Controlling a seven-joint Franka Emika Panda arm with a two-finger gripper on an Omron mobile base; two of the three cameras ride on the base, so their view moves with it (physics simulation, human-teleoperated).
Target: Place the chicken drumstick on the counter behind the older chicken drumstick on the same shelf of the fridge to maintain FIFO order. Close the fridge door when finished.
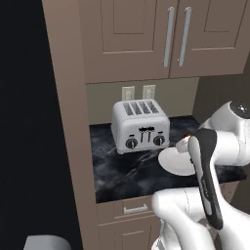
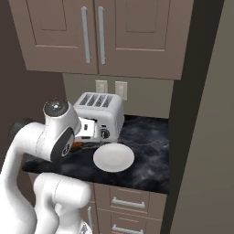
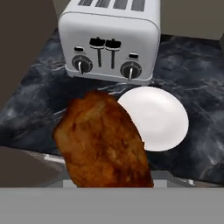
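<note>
The chicken drumstick [image 3: 103, 140], orange-brown and crusty, looms large in the hand view and hides my fingertips. It hangs lifted above the black marbled counter [image 3: 197, 78], in front of the toaster. In the right base view a sliver of the drumstick [image 2: 74, 146] pokes out beside my forearm, under the white hand. My gripper [image 2: 78, 141] is shut on the drumstick. A small orange bit of the drumstick [image 1: 186, 135] also shows in the left base view, behind the arm. The fridge's shelf and the older chicken drumstick are out of view.
A silver four-slot toaster [image 1: 140, 126] stands at the back of the counter [image 1: 122, 171]. A white plate [image 2: 114, 157] lies just beside the drumstick. Taupe wall cabinets [image 1: 146, 34] hang overhead. A tall cabinet panel [image 1: 68, 122] bounds the counter on the left, a wall [image 2: 201, 137] on the right.
</note>
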